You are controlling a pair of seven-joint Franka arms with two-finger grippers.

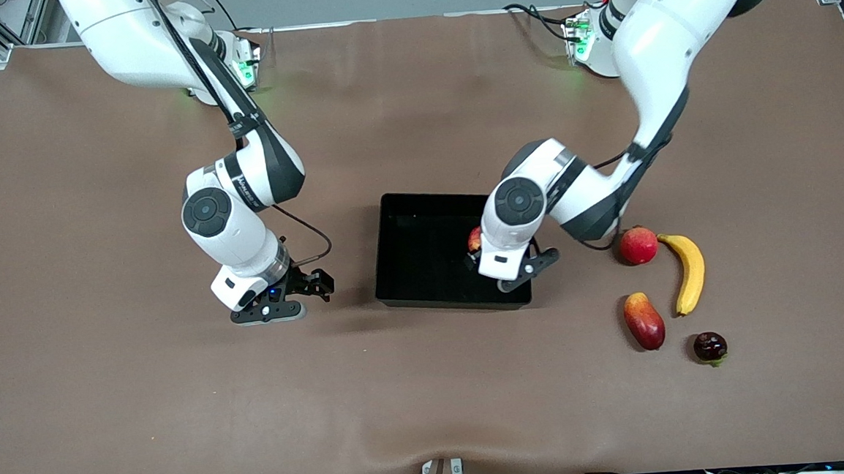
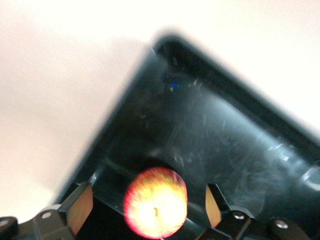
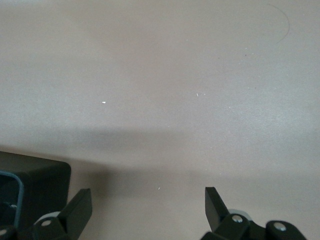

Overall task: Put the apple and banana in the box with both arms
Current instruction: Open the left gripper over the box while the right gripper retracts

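The apple (image 1: 474, 240), red with yellow patches, is in the black box (image 1: 421, 215) a little off its wall toward the left arm's end. My left gripper (image 1: 477, 254) is over it and open. In the left wrist view the apple (image 2: 156, 202) sits between the spread fingers (image 2: 80, 210) with a gap on each side, over the box floor (image 2: 225, 135). The banana (image 1: 690, 268) lies on the table toward the left arm's end, apart from the box. My right gripper (image 1: 318, 281) is open and empty over bare table beside the box; it also shows in the right wrist view (image 3: 147, 205).
A round deep-red fruit (image 1: 639, 245) lies beside the banana's farther tip. A red-yellow mango-like fruit (image 1: 644, 320) and a small dark fruit (image 1: 710, 347) lie nearer the front camera. A box corner (image 3: 35, 185) shows in the right wrist view.
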